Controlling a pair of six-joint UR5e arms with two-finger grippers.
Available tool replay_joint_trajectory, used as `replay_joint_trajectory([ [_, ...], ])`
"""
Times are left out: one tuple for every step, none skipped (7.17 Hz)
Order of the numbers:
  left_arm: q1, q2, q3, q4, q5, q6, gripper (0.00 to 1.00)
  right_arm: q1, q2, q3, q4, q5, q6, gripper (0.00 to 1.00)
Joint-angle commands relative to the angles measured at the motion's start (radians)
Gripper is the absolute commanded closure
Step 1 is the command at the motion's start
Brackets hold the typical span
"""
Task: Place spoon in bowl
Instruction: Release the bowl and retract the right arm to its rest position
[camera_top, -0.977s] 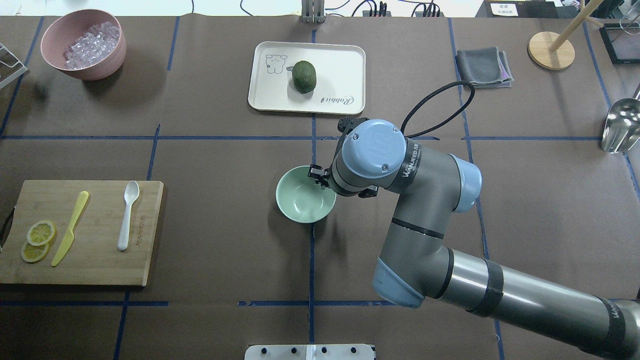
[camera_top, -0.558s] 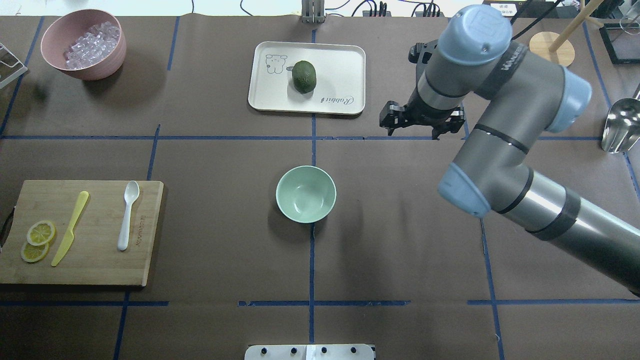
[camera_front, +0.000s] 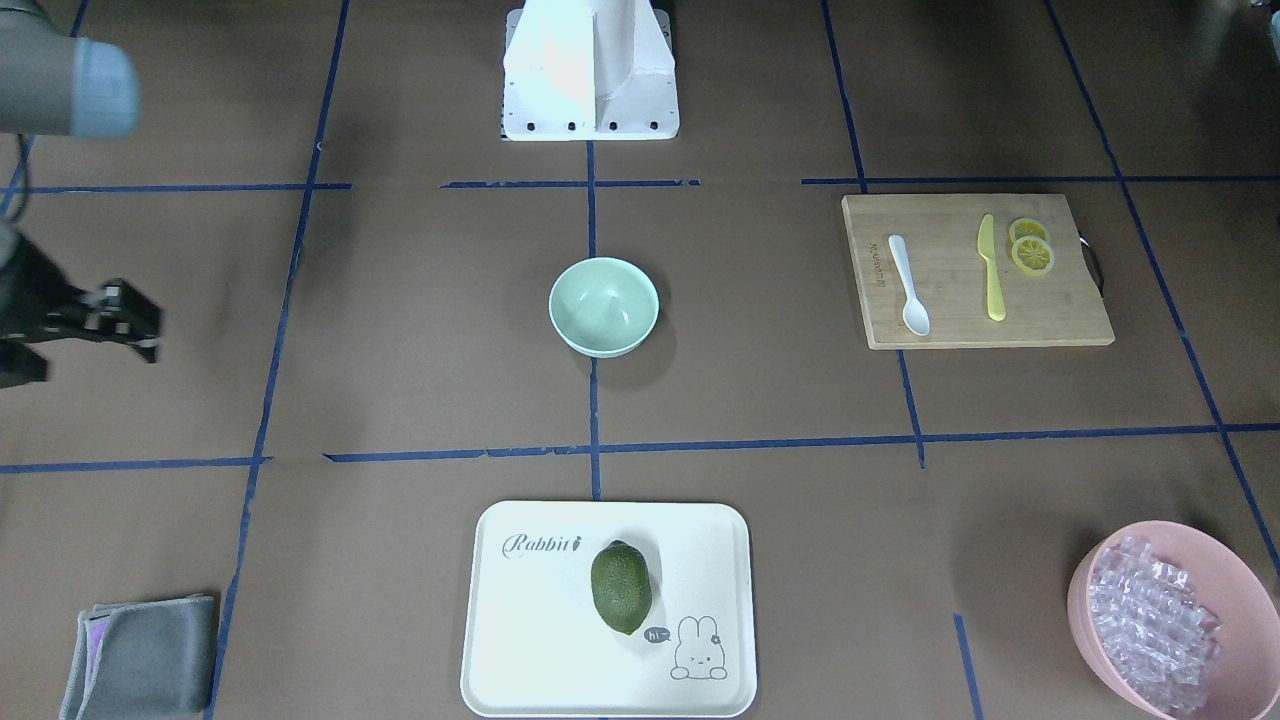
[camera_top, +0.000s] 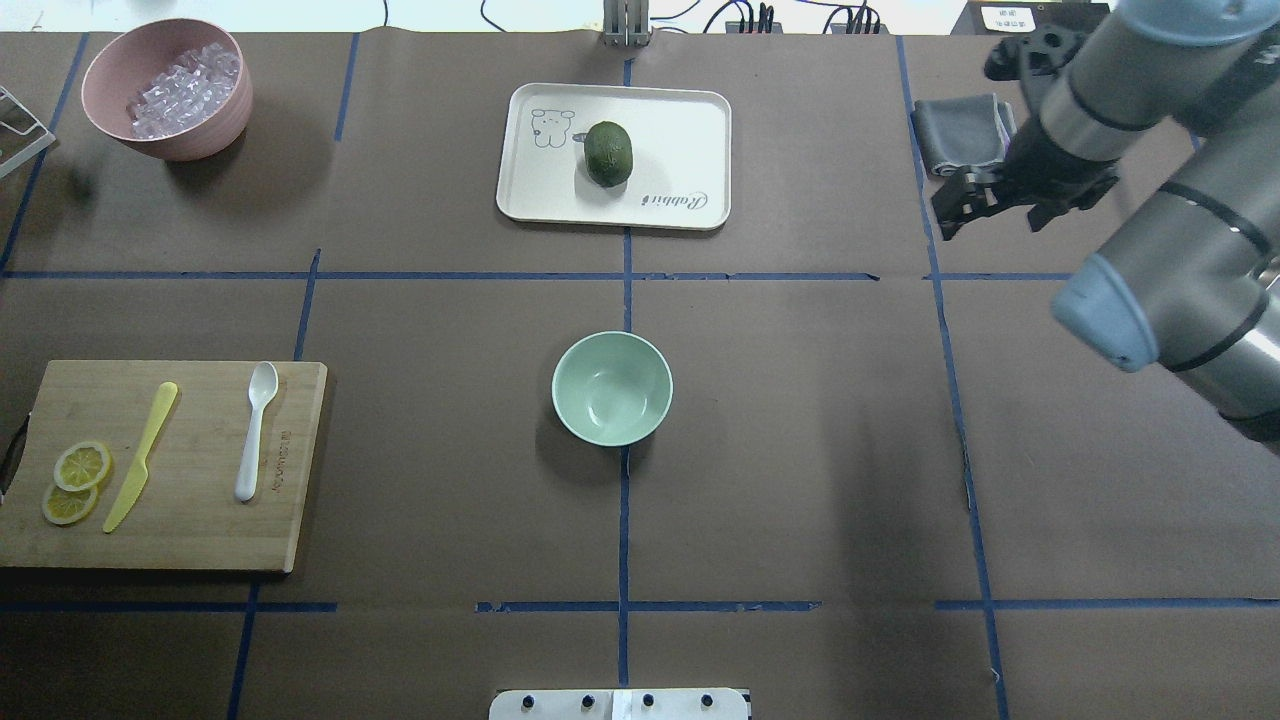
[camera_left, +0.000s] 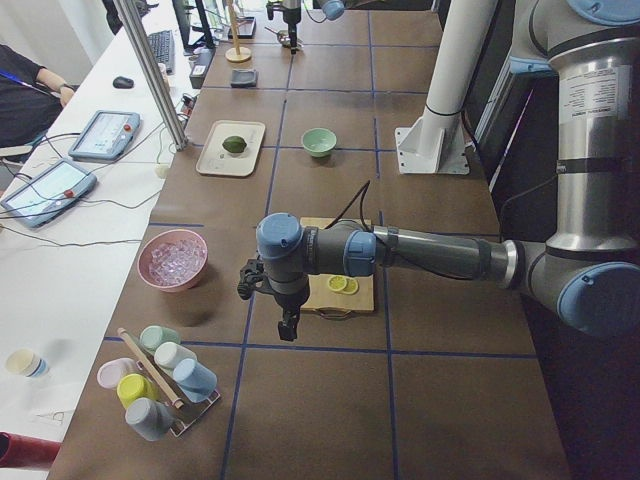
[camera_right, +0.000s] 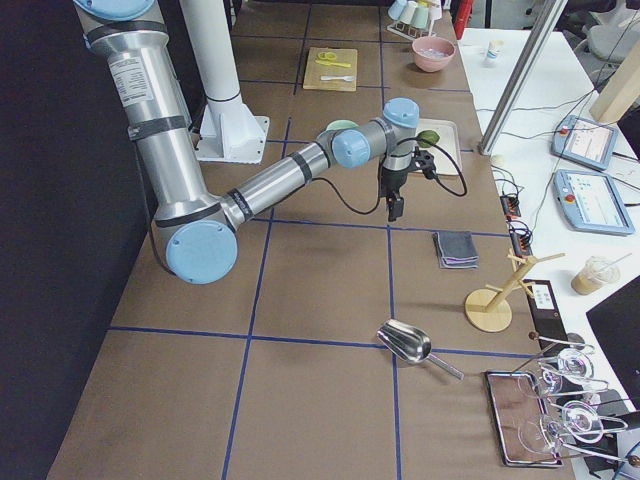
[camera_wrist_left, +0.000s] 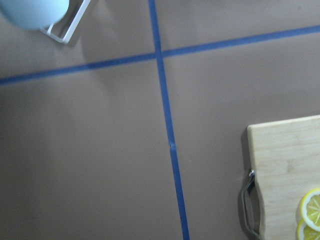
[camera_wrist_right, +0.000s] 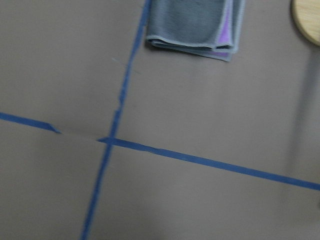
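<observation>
Since the earlier overhead frames, the right gripper (camera_top: 993, 212) is pulled back from the bowl (camera_top: 611, 388) and is now held over the table's far right, beside the grey cloth (camera_top: 962, 132). It is pointed down, jaws spread wide, nothing held. The bowl is left upright at the table centre. The spoon (camera_top: 253, 430) is seen flat on the cutting board (camera_top: 190, 535), beside the yellow knife (camera_top: 140, 457) and well apart from the bowl.

The left arm is missed by the overhead and front-facing views. It is shown only in the exterior left view, stretched out low, left gripper (camera_left: 288, 325) pointed down just off the board's handle end. Its jaws are open. The board corner and lemon slices (camera_wrist_left: 311, 215) are caught by the left wrist view.
</observation>
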Motion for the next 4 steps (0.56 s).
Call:
replay_joint_trajectory([
  [0.004,-0.041,0.005,-0.021,-0.043,-0.035,0.00,0.195,-0.169,-0.003,-0.009,0.034,-0.399,0.00],
  [0.004,-0.049,0.029,-0.023,-0.050,-0.040,0.00,0.275,-0.242,-0.003,-0.009,0.081,-0.508,0.00],
  [0.005,-0.061,0.022,-0.024,-0.067,-0.046,0.00,0.348,-0.328,-0.003,-0.001,0.112,-0.578,0.00],
  [0.007,-0.067,0.006,-0.026,-0.068,-0.043,0.00,0.404,-0.414,0.000,0.015,0.135,-0.580,0.00],
])
